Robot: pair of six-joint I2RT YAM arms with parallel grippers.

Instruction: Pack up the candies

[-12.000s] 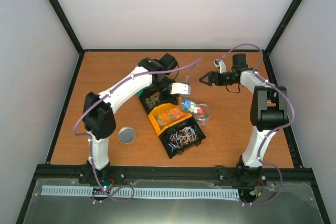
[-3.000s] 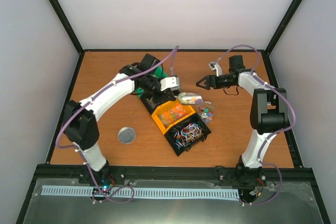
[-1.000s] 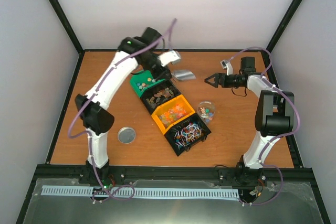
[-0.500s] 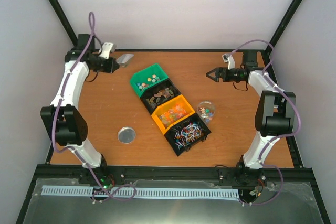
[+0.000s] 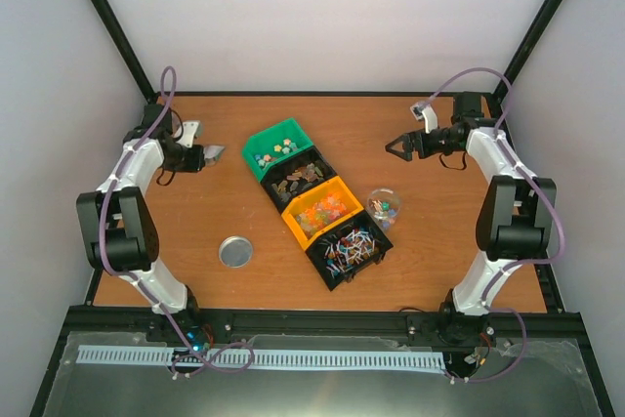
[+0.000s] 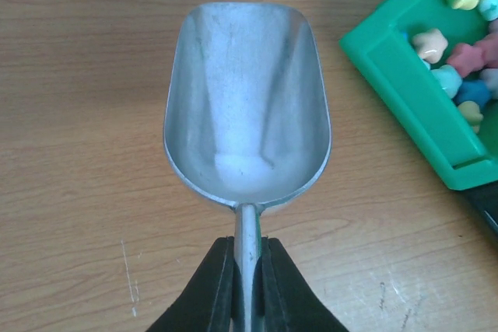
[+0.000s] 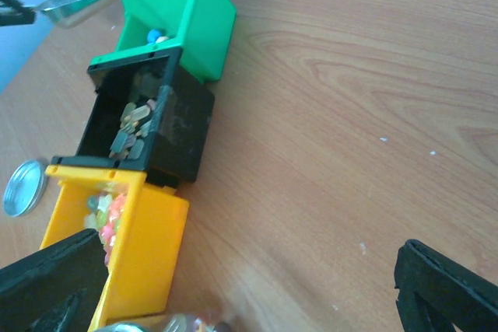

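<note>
Wooden table (image 5: 439, 241), white walls around. My left gripper (image 6: 247, 270) is clamped on the handle of a metal scoop (image 6: 247, 106) at the far left, just left of the green bin (image 5: 264, 140). My right gripper (image 5: 395, 146) hangs at the far right, jaws wide apart. Most candies (image 5: 320, 209) sit in the diagonal row of bins at centre, some in a clear jar (image 5: 383, 205) just right of it. A round lid (image 5: 235, 251) lies near left.
</note>
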